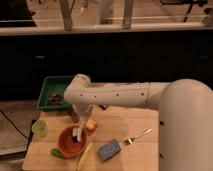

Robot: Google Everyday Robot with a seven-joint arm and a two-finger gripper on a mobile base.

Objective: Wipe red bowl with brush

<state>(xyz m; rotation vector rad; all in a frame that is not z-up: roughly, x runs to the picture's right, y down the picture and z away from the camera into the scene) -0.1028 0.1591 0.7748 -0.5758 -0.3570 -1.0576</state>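
- Camera view: your pincer [77, 131] hangs in the lower left of the frame, over the red bowl [71, 141], closed on the brush [76, 135]
- The brush's dark end dips into the bowl's inside
- On the wooden counter [130, 120]: blue-grey sponge [109, 149] and silver fork [135, 137] right of the bowl, pale green cup [40, 127] left of it
- A green tray [54, 92] sits at upper left of the counter
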